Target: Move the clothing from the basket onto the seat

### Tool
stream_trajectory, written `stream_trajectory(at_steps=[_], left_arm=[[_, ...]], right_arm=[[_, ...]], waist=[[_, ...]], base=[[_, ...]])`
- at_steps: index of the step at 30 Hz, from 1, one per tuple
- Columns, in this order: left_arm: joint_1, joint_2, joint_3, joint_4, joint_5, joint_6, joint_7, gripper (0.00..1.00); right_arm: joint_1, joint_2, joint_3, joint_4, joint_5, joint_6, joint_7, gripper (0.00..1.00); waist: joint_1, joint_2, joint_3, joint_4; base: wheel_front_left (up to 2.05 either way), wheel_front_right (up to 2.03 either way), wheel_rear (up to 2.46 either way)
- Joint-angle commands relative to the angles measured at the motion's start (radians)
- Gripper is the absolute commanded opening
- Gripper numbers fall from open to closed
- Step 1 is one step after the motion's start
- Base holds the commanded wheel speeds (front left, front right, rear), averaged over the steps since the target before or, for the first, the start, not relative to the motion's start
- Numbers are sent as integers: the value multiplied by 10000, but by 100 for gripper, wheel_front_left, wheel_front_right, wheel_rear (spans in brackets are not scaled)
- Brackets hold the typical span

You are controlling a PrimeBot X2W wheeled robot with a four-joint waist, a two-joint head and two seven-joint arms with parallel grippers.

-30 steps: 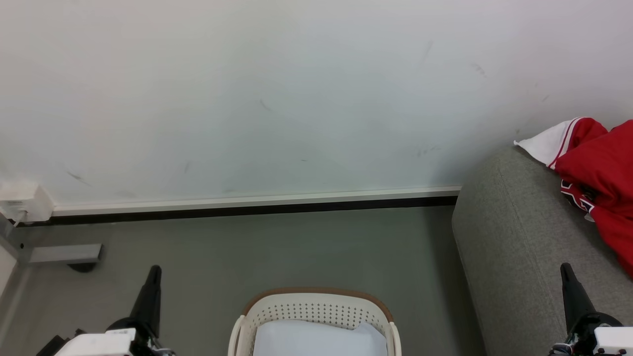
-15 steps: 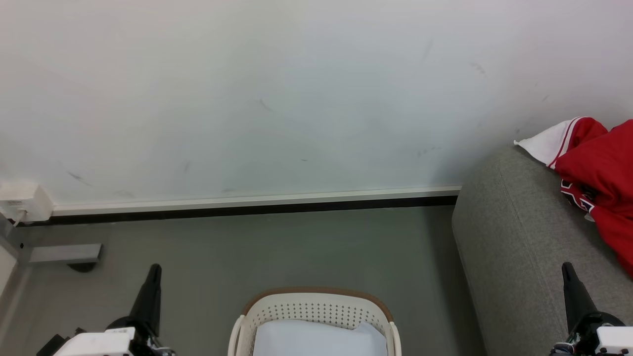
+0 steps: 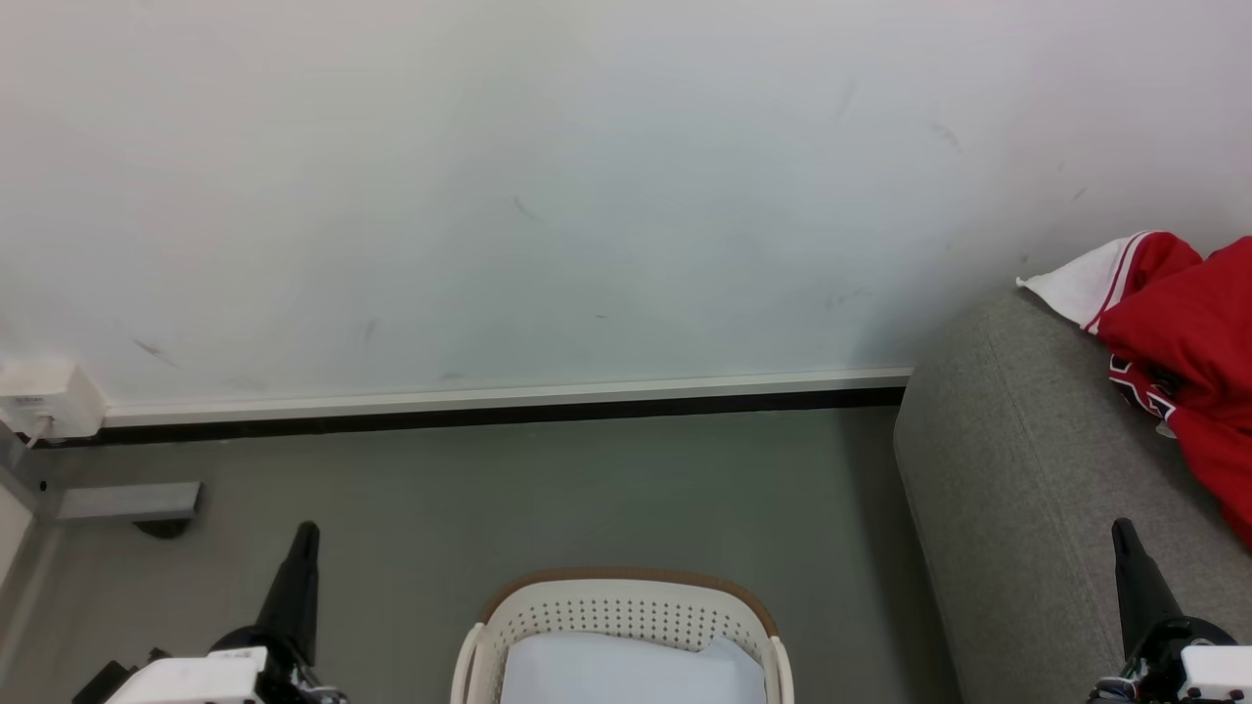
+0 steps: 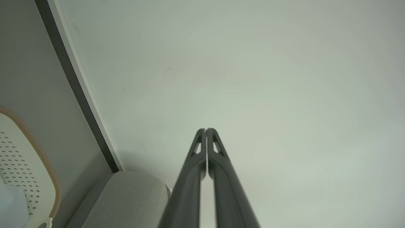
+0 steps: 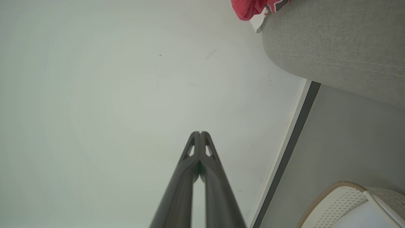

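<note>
Clothing: red clothes (image 3: 1188,328) lay on the sofa (image 3: 1017,489).
Container: the basket (image 3: 626,611) held a white sheet (image 3: 626,670), no red visible.
Left jaws: pressed together, empty.
Right jaws: pressed together, empty.
Progress: likely finished.

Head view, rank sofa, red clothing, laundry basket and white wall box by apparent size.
1. grey sofa
2. laundry basket and red clothing: about alike, both cut off by the frame
3. white wall box

basket (image 3: 626,614) on floor (image 3: 587,489) ctr, sheet (image 3: 626,670) in it, seat (image 3: 1017,469) to rt, clothing (image 3: 1188,332) on seat
</note>
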Motion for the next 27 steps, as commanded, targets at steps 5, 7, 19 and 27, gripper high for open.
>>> stream_trajectory(at_steps=[5, 7, 19, 27], left_arm=[[-72, 71, 12, -25, -143, 11, 39, 0], [-72, 71, 13, -25, -143, 11, 39, 0], [-72, 71, 14, -25, -144, 11, 38, 0], [-72, 71, 12, -26, -144, 11, 38, 0]], right_arm=[[-108, -2, -34, -22, -20, -21, 24, 0], [-109, 1, -40, -21, -26, -21, 29, 0], [-113, 25, -69, -18, -60, -21, 44, 0], [-115, 39, -87, -17, -77, -21, 60, 0]], waist=[[0, 0, 0, 0], [0, 0, 0, 0], [0, 0, 0, 0], [0, 0, 0, 0]], base=[[0, 0, 0], [0, 0, 0], [0, 0, 0], [0, 0, 0]])
